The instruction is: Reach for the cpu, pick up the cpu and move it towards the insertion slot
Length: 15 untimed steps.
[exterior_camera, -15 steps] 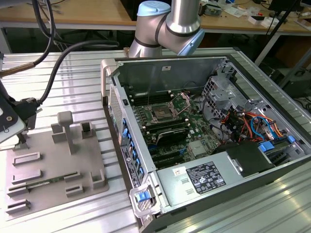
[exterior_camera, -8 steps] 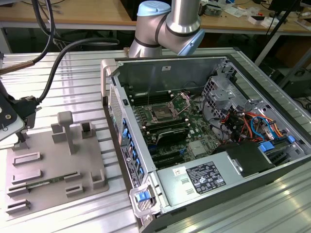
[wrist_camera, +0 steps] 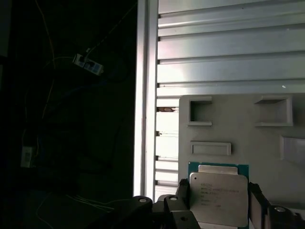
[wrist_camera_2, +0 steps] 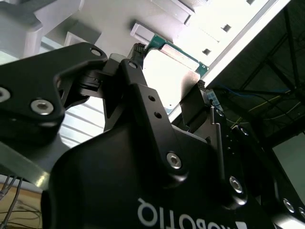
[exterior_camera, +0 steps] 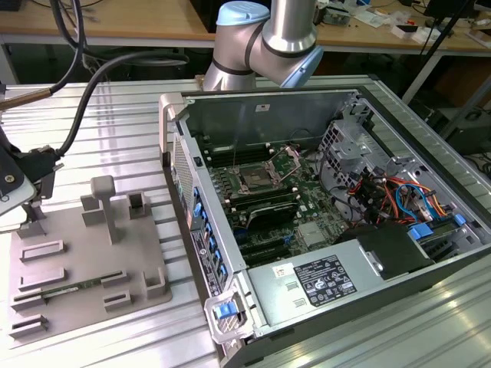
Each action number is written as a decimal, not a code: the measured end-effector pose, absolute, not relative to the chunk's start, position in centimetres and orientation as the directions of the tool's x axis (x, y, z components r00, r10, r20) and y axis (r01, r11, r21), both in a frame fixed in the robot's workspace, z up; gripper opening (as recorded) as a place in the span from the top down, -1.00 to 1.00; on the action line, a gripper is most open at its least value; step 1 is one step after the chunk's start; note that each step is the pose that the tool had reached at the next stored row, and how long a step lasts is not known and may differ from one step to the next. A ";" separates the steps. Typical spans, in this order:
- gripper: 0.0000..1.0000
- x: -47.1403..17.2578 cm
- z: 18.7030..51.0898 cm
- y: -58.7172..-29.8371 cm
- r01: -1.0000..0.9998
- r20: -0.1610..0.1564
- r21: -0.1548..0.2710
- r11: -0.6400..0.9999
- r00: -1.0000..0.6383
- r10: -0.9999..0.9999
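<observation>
Cpu (wrist_camera: 219,198): small flat square chip, pale silvery metal top, thin green rim. In both wrist views it sits between the two black fingers (wrist_camera: 183,191) of the claw (wrist_camera: 218,200), one finger on each of two opposite edges. I read the claw as clenched on the cpu.

Directly below the chip is the grey plastic tray (wrist_camera: 267,143) with rectangular recesses. The tray lies on the ribbed aluminium table (wrist_camera: 228,47). The chip is clear of the tray surface.

Insertion slot (exterior_camera: 253,181): square dark socket in a silvery metal frame, on the green motherboard. It sits inside the open grey computer case (exterior_camera: 176,138), well apart from the tray, toward the exterior view's right.

Notes for the carry:
- The grip is on thin edges only, so I judge it easy to slip. Move slowly and without jerks.
- Hold the chip flat, since a tilt could let it pivot between the fingers.
- The case wall stands between tray and slot, so carry high enough to pass over it.
- Let nothing brush the chip's underside.
- Use the second wrist view to check that the chip sits square in the claw.
</observation>
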State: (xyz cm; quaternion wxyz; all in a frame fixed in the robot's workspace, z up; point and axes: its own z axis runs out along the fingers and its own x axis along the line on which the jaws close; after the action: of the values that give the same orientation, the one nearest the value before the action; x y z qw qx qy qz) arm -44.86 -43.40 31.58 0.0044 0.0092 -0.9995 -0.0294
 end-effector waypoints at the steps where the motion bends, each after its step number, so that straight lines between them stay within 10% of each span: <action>1: -0.09 -44.9 31.6 -43.4 -0.018 0.008 0.059 0.998 -1.000 -0.019; 15: -0.09 -44.9 32.6 -43.4 -0.018 0.008 0.059 0.998 -1.000 -0.019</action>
State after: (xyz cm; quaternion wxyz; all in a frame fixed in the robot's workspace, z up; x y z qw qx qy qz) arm -44.86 -43.40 32.60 0.0044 0.0093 -0.9995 -0.0294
